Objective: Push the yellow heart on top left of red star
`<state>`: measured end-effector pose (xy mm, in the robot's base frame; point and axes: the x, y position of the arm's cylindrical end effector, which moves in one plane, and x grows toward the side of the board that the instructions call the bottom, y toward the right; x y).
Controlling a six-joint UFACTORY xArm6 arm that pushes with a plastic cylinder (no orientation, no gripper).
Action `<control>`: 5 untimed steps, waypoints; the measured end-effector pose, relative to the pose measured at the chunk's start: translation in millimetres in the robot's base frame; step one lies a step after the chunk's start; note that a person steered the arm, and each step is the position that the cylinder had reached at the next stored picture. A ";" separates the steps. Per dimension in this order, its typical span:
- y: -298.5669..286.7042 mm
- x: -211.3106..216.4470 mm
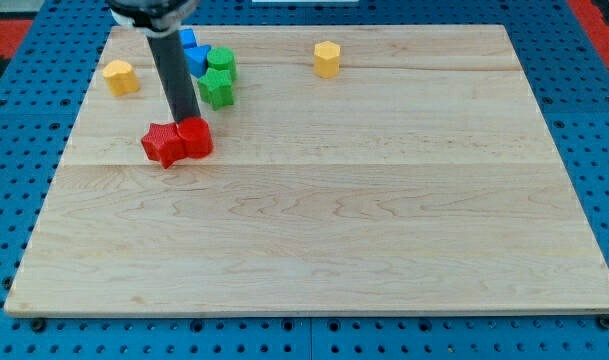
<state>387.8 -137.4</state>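
Camera view shows the wooden table point(384, 220) bare across its right and bottom parts. The yellow heart point(120, 77) sits near the top-left corner, close to the left edge. My tip point(187, 120) (a plain rod, nothing held) rests at the red blocks: a red star point(164, 145) touching another red block point(195, 138). Two green blocks point(218, 78) and blue blocks point(193, 52) crowd the top edge; a yellow hexagonal block point(327, 59) stands apart.

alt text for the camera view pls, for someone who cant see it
My tip rests at the top edge of two touching red blocks on a wooden board. A yellow heart sits up-left of them, green blocks and blue blocks up-right, and a yellow block farther right.
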 end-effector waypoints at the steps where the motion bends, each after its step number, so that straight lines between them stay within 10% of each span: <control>1: -25.6 -16.1; 5: -161.2 -89.2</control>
<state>298.6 -298.6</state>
